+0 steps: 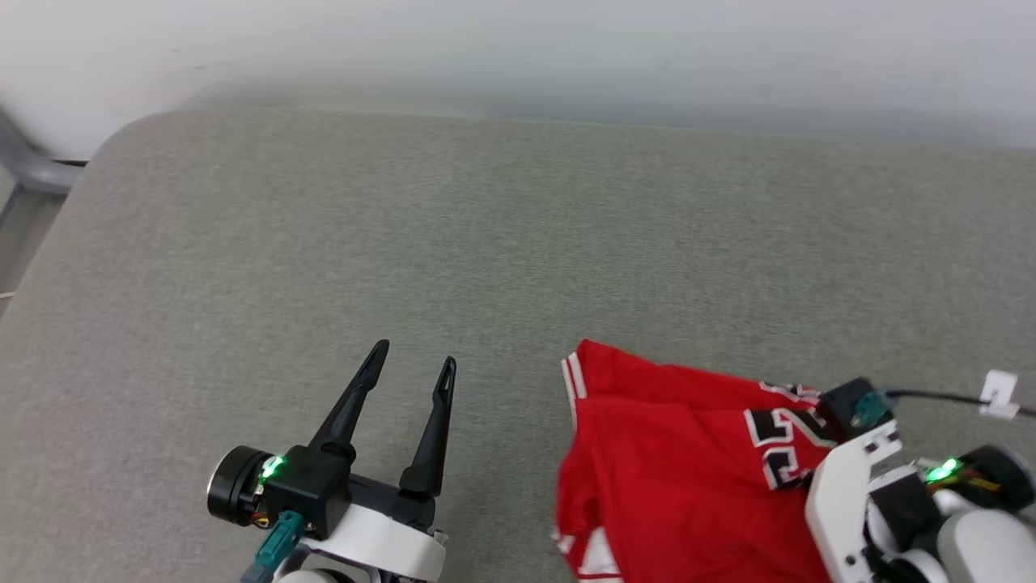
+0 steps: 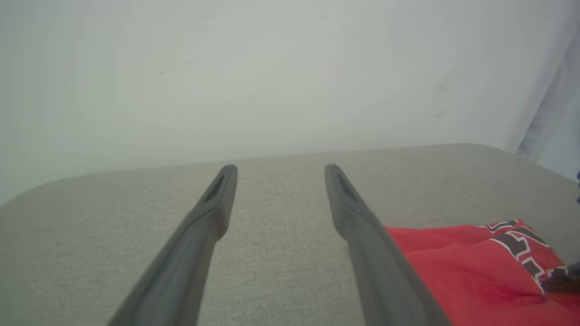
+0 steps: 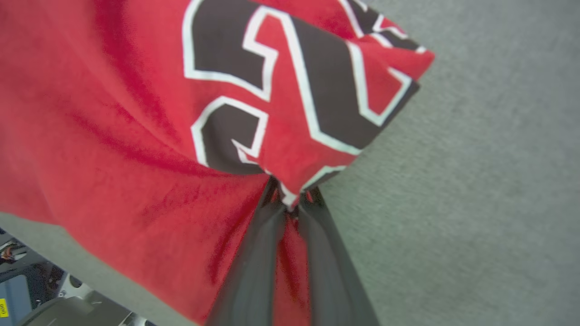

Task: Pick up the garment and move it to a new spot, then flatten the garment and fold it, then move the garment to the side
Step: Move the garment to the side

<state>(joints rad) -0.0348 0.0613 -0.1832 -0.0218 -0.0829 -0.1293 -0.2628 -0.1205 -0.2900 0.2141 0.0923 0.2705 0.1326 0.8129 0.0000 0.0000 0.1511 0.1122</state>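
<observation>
Nearest the robot, the right hand (image 3: 290, 201) has its two dark fingers pressed together on a pinch of the garment (image 1: 672, 470), right at the edge of the black-and-white lettering (image 3: 290, 86). The red shirt lies loosely folded on the grey counter (image 1: 486, 227), at its near edge on the robot's right, a striped trim edge turned toward the middle. To its left, well apart from the cloth, the left hand (image 1: 413, 360) hovers with fingers spread wide, holding nothing. Beyond them bare counter runs back to a pale wall (image 1: 518, 48).
</observation>
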